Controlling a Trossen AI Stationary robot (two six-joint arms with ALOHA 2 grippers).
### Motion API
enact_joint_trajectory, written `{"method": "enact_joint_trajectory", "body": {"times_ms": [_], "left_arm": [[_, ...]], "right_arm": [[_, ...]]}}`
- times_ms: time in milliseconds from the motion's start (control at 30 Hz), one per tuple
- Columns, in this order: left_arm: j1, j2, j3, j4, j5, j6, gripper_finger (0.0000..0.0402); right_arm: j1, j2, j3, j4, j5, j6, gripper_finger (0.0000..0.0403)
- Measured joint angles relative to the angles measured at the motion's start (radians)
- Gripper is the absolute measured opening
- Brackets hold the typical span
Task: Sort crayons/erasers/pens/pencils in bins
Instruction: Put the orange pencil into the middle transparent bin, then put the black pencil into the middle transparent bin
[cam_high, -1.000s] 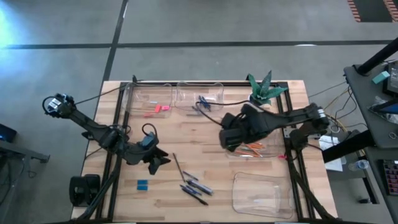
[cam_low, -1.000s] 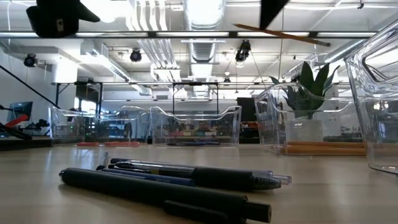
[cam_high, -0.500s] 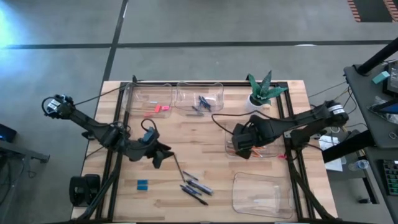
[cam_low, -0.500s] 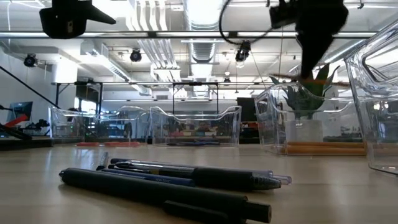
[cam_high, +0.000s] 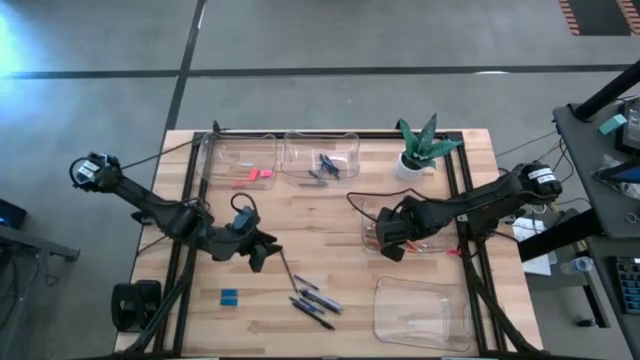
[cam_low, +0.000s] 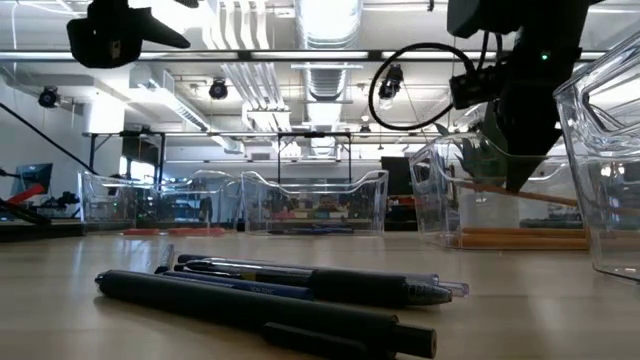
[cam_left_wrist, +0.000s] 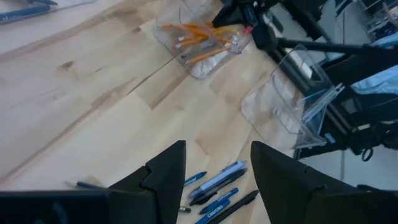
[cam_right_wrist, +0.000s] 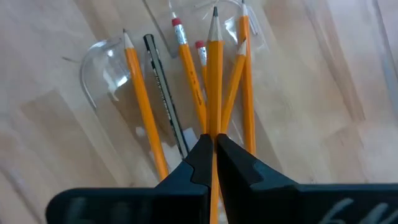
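Now the right gripper (cam_right_wrist: 213, 142), having swung over from mid-table, is lowering into the pencil bin (cam_high: 372, 228), clamping one orange pencil (cam_right_wrist: 214, 74); the left gripper (cam_high: 262, 250), spread empty, is nearing the pens (cam_high: 312, 302).

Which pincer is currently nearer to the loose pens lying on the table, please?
Left. The left pincer hovers just beside the pens; the right pincer is over the pencil bin.

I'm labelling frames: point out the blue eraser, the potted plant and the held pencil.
blue eraser (cam_high: 229, 296), high view, its middle.
potted plant (cam_high: 421, 140), high view, its leaves.
held pencil (cam_right_wrist: 214, 81), right wrist view, mid-shaft.
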Motion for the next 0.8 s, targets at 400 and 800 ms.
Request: {"method": "enact_joint_trajectory", "body": {"times_ms": [400, 800], "left_arm": [[-0.001, 0.084, 0.0, 0.0, 0.113, 0.082, 0.0168], [-0.001, 0.266, 0.0, 0.021, 0.289, 0.768, 0.0168]], "right_arm": [[0.0, 0.0, -0.012, 0.01, 0.031, 0.018, 0.0031], [0.0, 0.0, -0.004, -0.006, -0.009, 0.054, 0.0117]]}}
